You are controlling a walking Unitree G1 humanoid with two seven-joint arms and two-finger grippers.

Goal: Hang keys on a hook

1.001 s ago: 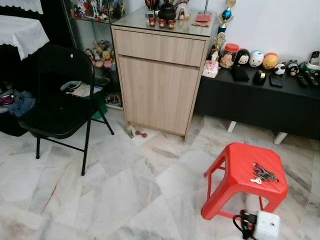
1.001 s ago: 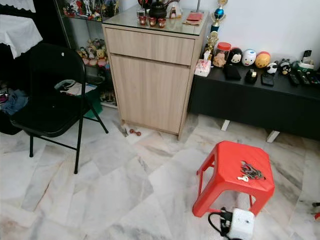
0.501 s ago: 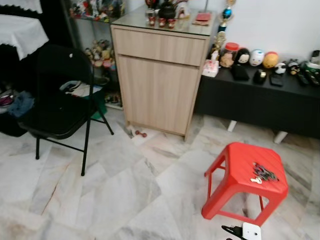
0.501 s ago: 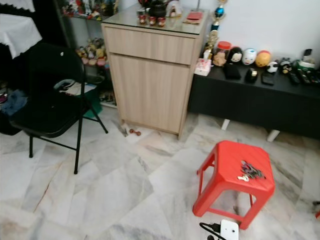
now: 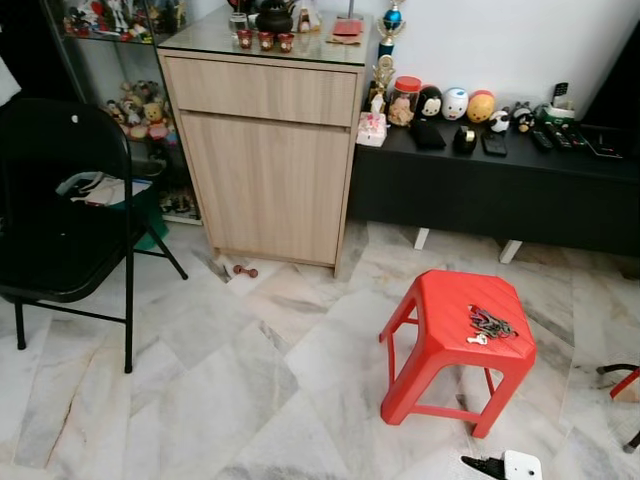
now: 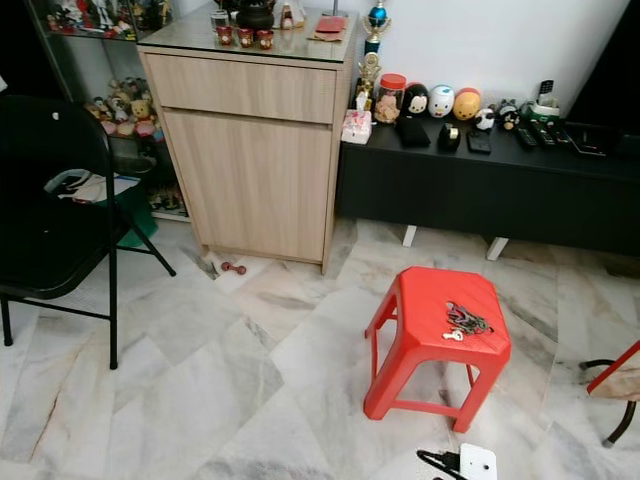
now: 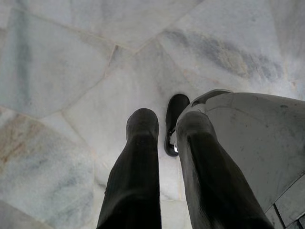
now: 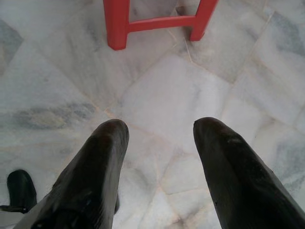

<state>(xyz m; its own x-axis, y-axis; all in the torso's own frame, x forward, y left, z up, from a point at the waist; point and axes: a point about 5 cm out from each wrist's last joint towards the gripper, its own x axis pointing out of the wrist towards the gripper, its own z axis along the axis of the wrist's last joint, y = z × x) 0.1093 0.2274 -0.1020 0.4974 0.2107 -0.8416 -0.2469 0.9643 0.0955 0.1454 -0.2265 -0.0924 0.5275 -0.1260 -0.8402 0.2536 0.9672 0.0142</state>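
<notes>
Right gripper [image 8: 159,143] hangs over marble floor [image 8: 171,90], fingers wide apart, empty. Left gripper [image 7: 162,131] also hangs empty, fingers slightly parted. Ahead, a dark tangled bunch of keys [image 5: 489,323], one pale key beside it, lies on a red plastic stool [image 5: 440,300].

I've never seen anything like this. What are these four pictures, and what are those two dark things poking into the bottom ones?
This is a walking humanoid robot. The two wide pictures come from the twin cameras in its head, looking down at a room: a red stool with a bunch of keys lying on top, a wooden cabinet, a black folding chair and a low black bench with figurines. The other two pictures come from cameras on its wrists. The dark shapes are each gripper's two fingers: the left gripper and the right gripper both hang over the marble floor, open and holding nothing.
</notes>
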